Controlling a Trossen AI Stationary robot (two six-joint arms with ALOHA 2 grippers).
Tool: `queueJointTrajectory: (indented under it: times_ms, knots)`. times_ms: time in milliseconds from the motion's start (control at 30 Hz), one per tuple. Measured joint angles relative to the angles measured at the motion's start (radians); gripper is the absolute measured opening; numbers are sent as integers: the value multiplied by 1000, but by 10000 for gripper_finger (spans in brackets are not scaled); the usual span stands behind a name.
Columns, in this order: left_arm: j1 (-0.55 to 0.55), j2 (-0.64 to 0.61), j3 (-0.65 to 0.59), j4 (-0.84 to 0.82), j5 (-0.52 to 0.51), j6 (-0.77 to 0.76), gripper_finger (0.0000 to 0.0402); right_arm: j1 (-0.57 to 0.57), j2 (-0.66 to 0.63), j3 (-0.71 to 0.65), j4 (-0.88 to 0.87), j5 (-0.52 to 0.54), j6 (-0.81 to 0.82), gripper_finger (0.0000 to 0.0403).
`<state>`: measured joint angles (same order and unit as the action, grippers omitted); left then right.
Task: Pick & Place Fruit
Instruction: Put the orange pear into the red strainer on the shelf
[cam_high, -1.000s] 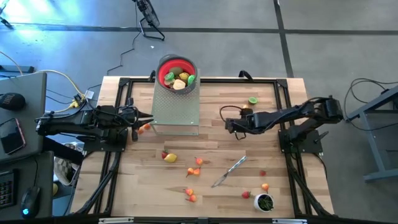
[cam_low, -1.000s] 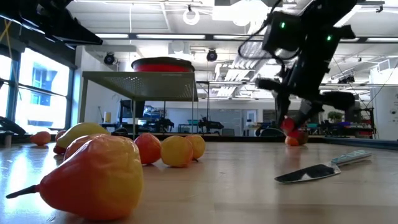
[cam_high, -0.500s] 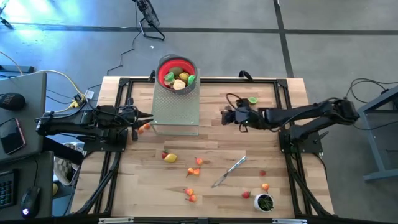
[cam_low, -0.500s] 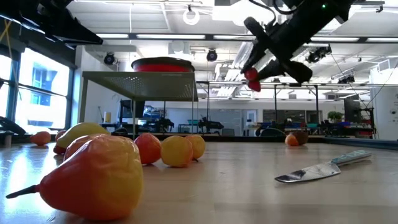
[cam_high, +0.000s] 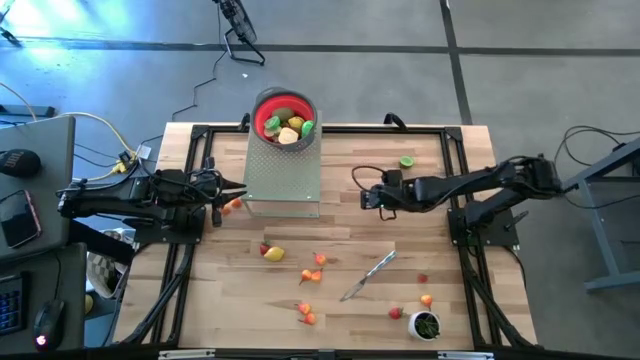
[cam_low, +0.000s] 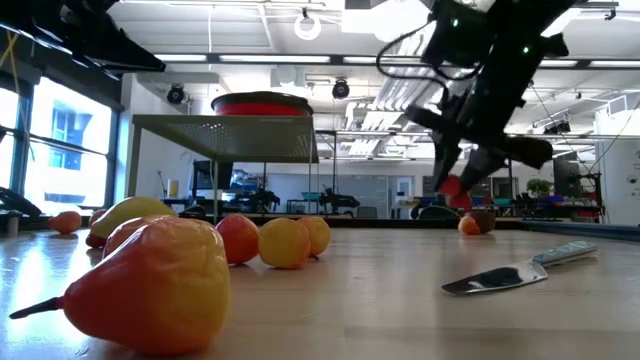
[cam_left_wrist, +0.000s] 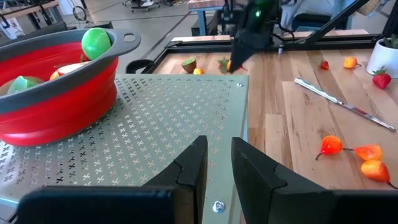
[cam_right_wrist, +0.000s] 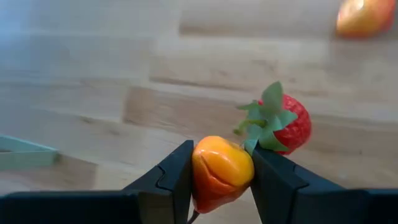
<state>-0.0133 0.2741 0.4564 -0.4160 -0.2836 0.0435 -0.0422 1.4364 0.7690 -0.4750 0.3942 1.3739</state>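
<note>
Right gripper (cam_right_wrist: 221, 186) fingers clamped on an orange-red toy fruit (cam_right_wrist: 222, 169) above the worktop (cam_high: 400, 240), at four o'clock from the red bowl (cam_high: 284, 117), left gripper (cam_left_wrist: 217, 163) fingers narrow, empty, over the perforated stand (cam_left_wrist: 143, 143)

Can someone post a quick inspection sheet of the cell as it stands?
Surface: wooden table, perforated metal stand at its back.
Job's things: red bowl of fruit on the stand; loose fruit on the table.
Clutter: knife, white cup.
Grippers: right gripper shut on an orange fruit above the table; left gripper at the stand's edge.
Cables: yellow cable off the table's left.
Surroundings: open lab floor.
</note>
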Motion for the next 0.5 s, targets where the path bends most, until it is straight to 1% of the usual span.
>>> queueJointTrajectory:
  times_ms: [300, 500]
  knots:
    - [0, 0, 0, -4, 0, -22, 67, -5, 149, 0, -26, -48, 63, 128]
    - [0, 0, 0, -5, 0, -23, 67, -11, 183, 0, -21, -64, 43, 128]
